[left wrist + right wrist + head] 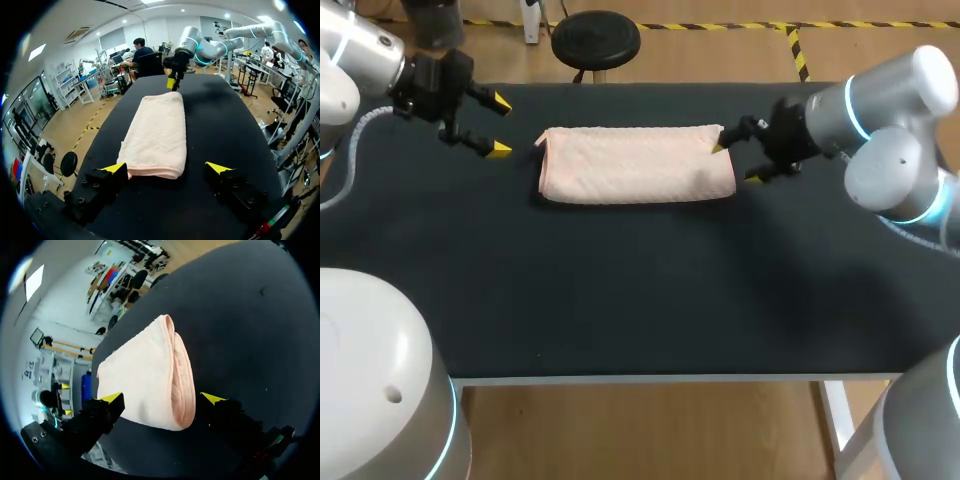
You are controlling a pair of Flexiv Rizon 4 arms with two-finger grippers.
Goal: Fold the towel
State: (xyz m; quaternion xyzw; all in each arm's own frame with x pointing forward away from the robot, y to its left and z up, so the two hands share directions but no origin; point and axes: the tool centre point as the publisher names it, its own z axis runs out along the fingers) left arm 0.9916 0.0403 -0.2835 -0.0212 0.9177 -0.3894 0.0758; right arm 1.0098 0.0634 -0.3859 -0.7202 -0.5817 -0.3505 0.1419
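- One towel (636,165), pink, folded into a long pad, at 12 o'clock from the middle of the surface.
- One surface (620,300), black, carrying the lot.
- Two arms: left arm (360,60) entering at 10 o'clock, right arm (880,100) entering at 2 o'clock.
- Two pincers: left pincer (499,125) at 10 o'clock of the towel, right pincer (736,162) at 3 o'clock of it.
- Four yellow fingertips (500,102), two to each pincer.
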